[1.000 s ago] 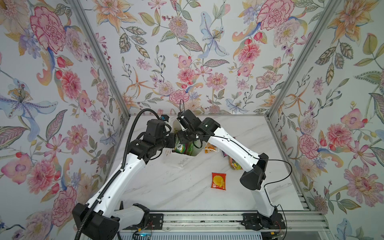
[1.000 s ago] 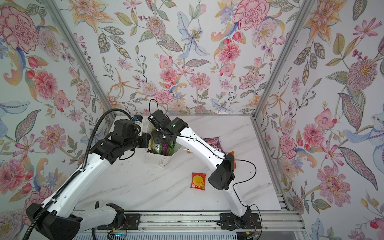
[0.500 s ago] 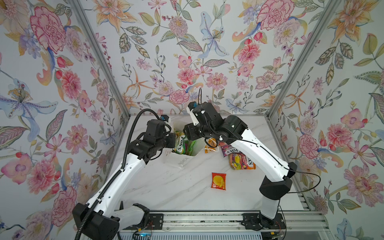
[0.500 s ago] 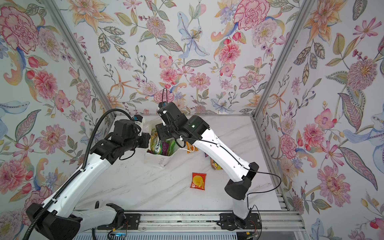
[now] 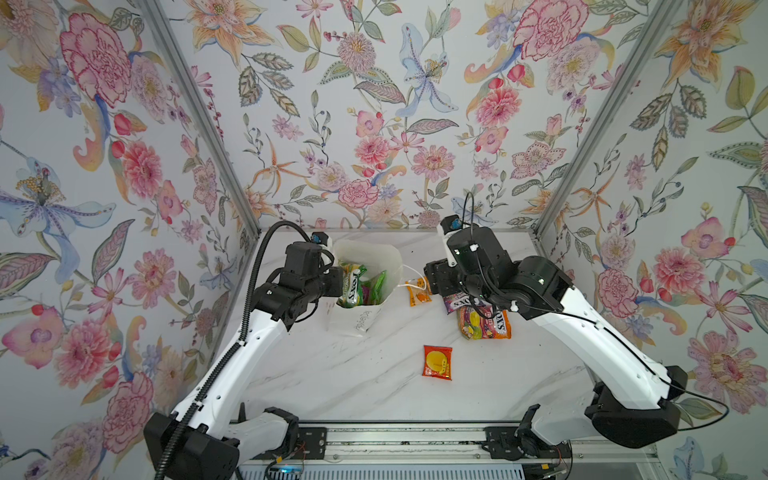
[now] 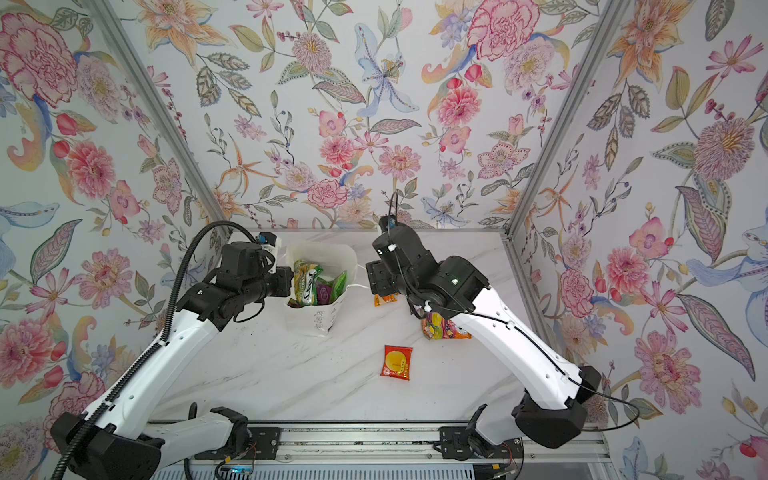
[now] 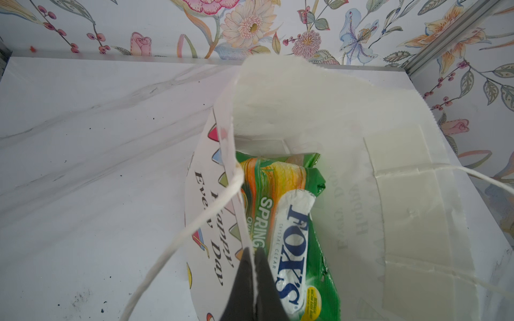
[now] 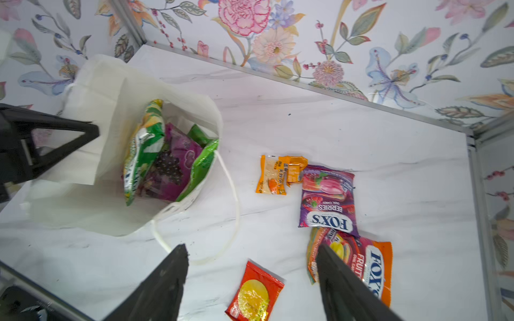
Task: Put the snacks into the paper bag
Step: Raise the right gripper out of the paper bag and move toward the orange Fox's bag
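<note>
Where the paper bag [image 5: 353, 322] stands at the back left of the marble table [image 5: 353, 390], its mouth gapes upward and its printed face reads "Happy Every Day" in the left wrist view.

Left gripper [image 7: 253, 251]: fingers clamped together on the bag's near rim, with the paper edge running between them. A white cord handle [image 7: 194, 228] hangs loose just beside that grip.

Contents of the bag (as far as the views allow):
- green Fox's packet [image 7: 292, 236], standing on edge against the held wall;
- purple grape pack [image 8: 175, 161], in the middle;
- green chip bag [image 8: 201, 164], against the opposite wall, only partly seen.

Right gripper [image 8: 250, 247]: fingers spread wide, nothing between them, held above the table between the bag and the loose packets.

Loose on the table, right of the bag:
- small orange pack [image 8: 274, 175], nearest the bag and touching the next item's corner;
- purple Fox's Berries bag [image 8: 328, 200], lying flat, its end overlapping the packet below it;
- orange Fox's Fruits bag [image 8: 370, 264], partly hidden behind one right finger in the right wrist view;
- small red pack [image 5: 437, 362], apart from the others, nearer the front edge in both top views.
</note>
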Controlling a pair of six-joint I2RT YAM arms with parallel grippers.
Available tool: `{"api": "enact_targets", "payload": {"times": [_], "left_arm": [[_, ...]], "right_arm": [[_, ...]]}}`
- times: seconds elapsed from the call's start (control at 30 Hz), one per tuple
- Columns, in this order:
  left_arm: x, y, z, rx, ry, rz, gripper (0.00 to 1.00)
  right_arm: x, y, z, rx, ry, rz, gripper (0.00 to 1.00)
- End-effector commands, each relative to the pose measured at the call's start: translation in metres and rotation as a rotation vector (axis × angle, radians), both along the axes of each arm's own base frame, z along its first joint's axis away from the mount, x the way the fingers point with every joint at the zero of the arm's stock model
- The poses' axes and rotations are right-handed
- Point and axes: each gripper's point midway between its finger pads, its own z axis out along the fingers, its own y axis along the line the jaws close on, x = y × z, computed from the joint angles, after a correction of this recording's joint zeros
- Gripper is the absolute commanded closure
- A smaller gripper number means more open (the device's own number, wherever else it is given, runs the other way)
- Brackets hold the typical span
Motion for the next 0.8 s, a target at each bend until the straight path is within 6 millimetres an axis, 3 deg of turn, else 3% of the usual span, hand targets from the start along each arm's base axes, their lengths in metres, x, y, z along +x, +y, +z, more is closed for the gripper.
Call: {"api": "enact_targets", "payload": {"times": [0.0, 0.17, 0.3, 0.5, 0.77], "left_arm": [[0.006, -0.001, 0.024, -0.038, -0.106, -0.011, 1.0], [0.005, 0.001, 0.024, -0.039, -0.107, -0.01, 1.0], [0.004, 0.001, 0.026, -0.038, -0.105, -0.012, 1.0], [0.004, 0.002, 0.028, -0.045, -0.112, -0.009, 1.0], [0.002, 0.001, 0.028, -0.05, -0.113, -0.012, 1.0]], "right_arm": [[0.003, -0.041, -0.016, 0.017, 0.011, -0.119, 0.22], [0.01, -0.106, -0.079, 0.065, 0.154, -0.314, 0.2], [0.014, -0.145, -0.132, 0.153, 0.28, -0.429, 0.19], [0.029, -0.183, -0.177, 0.353, 0.371, -0.514, 0.18], [0.05, -0.206, -0.224, 0.428, 0.468, -0.544, 0.16]]}}
